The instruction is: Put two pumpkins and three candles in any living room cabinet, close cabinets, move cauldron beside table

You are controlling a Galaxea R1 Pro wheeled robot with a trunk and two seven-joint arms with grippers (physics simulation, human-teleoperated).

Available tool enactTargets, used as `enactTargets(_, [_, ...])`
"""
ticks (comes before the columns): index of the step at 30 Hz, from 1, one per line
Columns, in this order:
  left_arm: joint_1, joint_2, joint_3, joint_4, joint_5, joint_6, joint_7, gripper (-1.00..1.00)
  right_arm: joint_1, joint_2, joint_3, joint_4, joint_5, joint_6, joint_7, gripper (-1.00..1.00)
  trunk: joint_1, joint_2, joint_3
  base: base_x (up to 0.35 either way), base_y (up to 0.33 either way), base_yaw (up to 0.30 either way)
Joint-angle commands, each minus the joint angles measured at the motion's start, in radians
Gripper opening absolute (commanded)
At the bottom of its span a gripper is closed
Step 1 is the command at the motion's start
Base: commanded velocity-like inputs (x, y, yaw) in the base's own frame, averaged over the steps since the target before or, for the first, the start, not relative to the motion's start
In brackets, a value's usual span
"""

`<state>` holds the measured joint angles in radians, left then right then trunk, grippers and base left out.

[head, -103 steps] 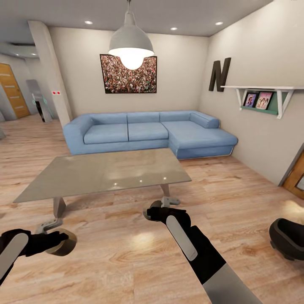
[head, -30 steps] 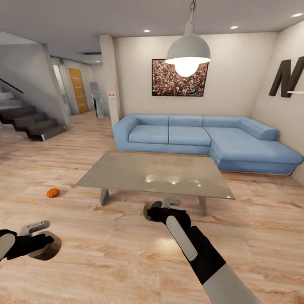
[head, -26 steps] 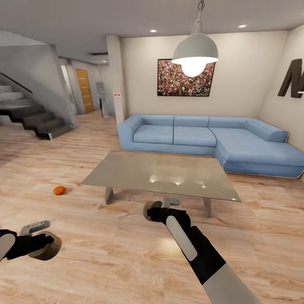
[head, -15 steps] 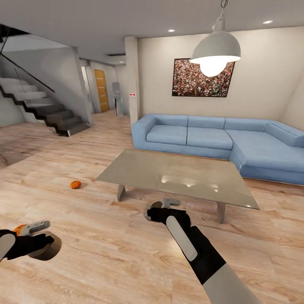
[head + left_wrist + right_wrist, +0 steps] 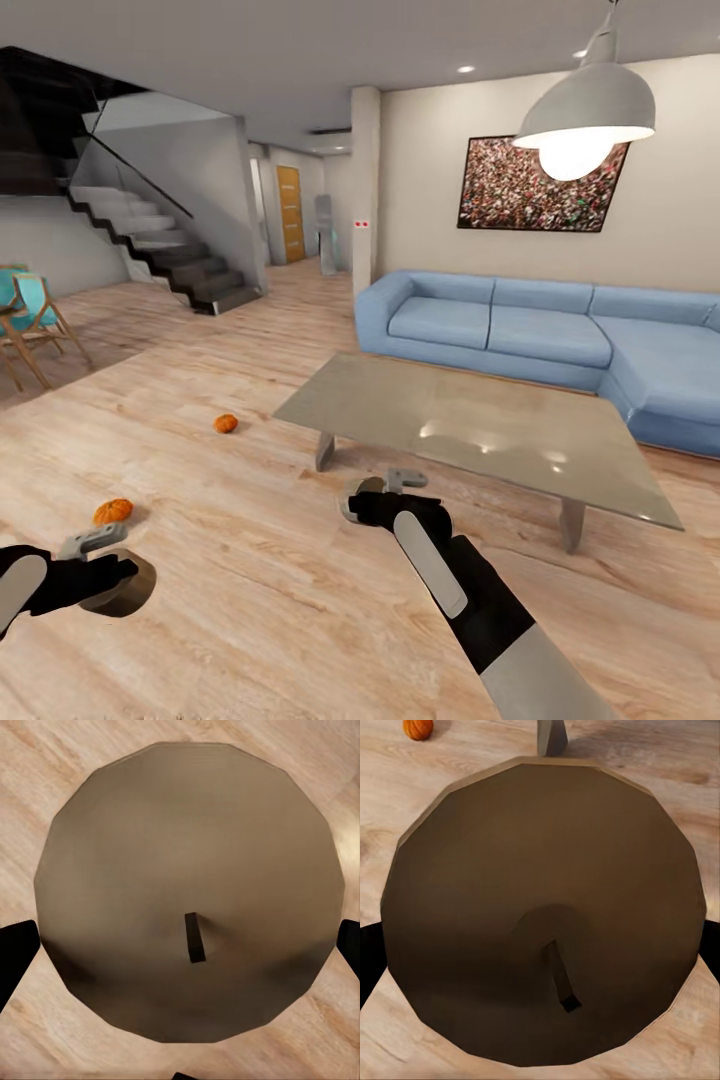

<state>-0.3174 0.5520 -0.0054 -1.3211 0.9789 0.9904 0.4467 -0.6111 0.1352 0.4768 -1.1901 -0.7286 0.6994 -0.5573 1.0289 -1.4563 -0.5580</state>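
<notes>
Two orange pumpkins lie on the wood floor: one (image 5: 226, 423) left of the table, the other (image 5: 113, 511) just beyond my left gripper (image 5: 105, 578). That gripper is shut on a candle (image 5: 187, 885), whose round top and dark wick sit between the black fingers (image 5: 15, 960). My right gripper (image 5: 372, 497) is shut on a second candle (image 5: 540, 885), held above the floor in front of the table. The right wrist view also catches a pumpkin (image 5: 417, 727). The cabinet and cauldron are out of view.
A low grey table (image 5: 480, 425) stands ahead to the right, with a blue corner sofa (image 5: 520, 325) behind it. A pendant lamp (image 5: 585, 115) hangs above. Stairs (image 5: 170, 250) and a folding chair (image 5: 30, 310) are at the left. Open floor lies in front of me.
The camera has swung left, so the table and sofa slid right, and the stairs, the chair and the nearer pumpkin came into view. Both grippers keep their candles in the same pose.
</notes>
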Motion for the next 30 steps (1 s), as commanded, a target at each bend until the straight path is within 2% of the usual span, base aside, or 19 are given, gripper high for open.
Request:
enactTargets(1, [-0.001,0.000,0.000,-0.001,0.009,0.002,0.010,-1.00,-0.001,0.000,0.001,-0.002,-0.009,0.000,-0.010,-1.00,0.000,-0.001,-0.001,0.000,0.000,0.291])
enactTargets(30, [-0.001,0.001,0.008,0.000,0.007,0.003,0.010,-1.00,-0.001,0.001,0.002,-0.007,-0.009,0.002,-0.010,-1.00,0.000,-0.001,-0.001,0.000,0.000,0.291])
